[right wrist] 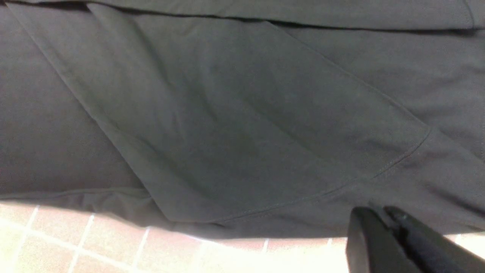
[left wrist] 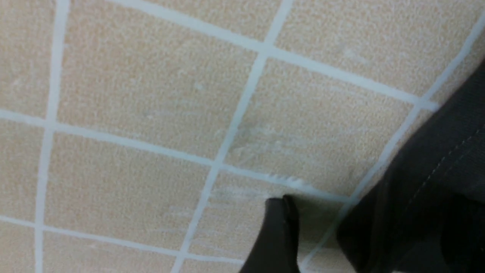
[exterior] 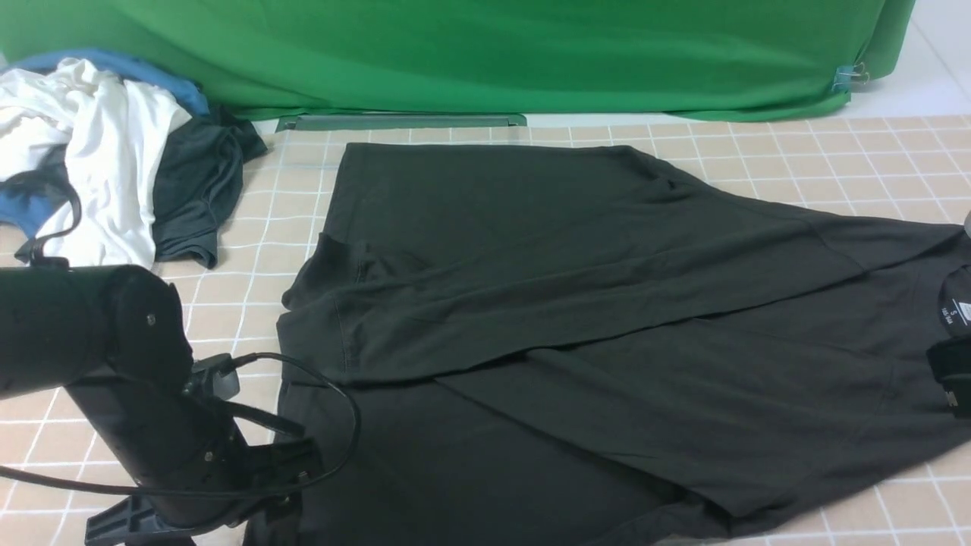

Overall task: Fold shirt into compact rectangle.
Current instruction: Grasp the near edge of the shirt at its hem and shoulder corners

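The black shirt (exterior: 569, 303) lies spread on the checked table cover, its far side folded over the middle, its collar and white neck label (exterior: 957, 312) at the right edge. My left gripper (exterior: 292, 485) is low at the shirt's near left hem, open. In the left wrist view its fingers (left wrist: 278, 235) stand wide apart with the stitched edge of the shirt (left wrist: 435, 170) lying between them. My right gripper (exterior: 952, 375) sits beside the collar. In the right wrist view it (right wrist: 379, 214) is shut, with nothing between the tips.
A pile of white, blue and dark grey garments (exterior: 98, 152) lies at the back left. A green cloth backdrop (exterior: 455, 53) closes off the far side. Bare tan checked cover (exterior: 250, 250) shows between the pile and the shirt.
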